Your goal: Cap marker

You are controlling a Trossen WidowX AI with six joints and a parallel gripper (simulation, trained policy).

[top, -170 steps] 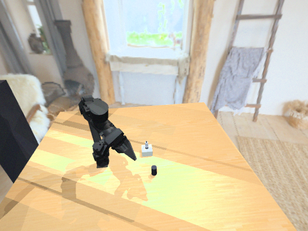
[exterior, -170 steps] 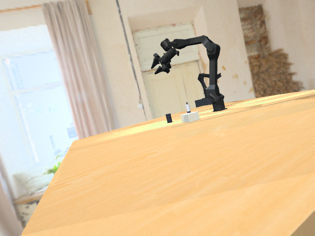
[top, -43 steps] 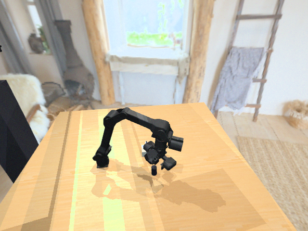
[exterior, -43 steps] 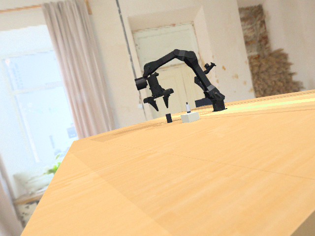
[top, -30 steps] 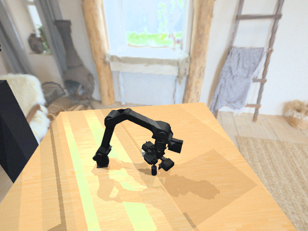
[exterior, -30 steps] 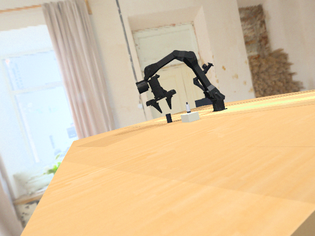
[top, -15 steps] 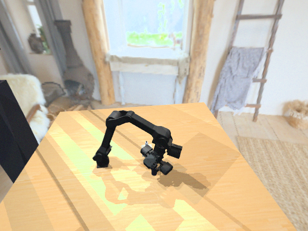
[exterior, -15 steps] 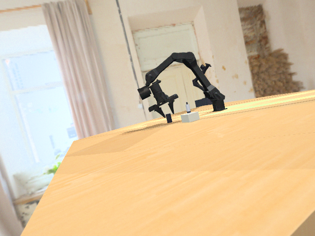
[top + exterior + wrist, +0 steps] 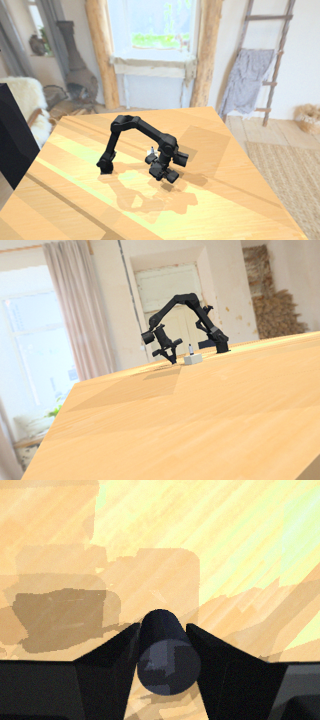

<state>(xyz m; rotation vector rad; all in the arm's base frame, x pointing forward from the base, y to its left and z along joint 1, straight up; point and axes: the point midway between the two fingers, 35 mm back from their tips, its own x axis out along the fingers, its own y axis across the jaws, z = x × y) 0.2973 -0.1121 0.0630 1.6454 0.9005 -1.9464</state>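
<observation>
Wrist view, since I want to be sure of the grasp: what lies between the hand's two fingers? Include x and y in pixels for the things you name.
The dark cap [image 9: 158, 177] [image 9: 173, 361] [image 9: 168, 666], with both sides hemmed in; the wrist view shows it.

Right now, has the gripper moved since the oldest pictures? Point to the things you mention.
Yes: in the exterior view, the gripper [image 9: 159, 178] [image 9: 173, 362] [image 9: 163, 629] has come down from well above the holder block's [image 9: 148, 153] [image 9: 193, 359] height to low beside it.
</observation>
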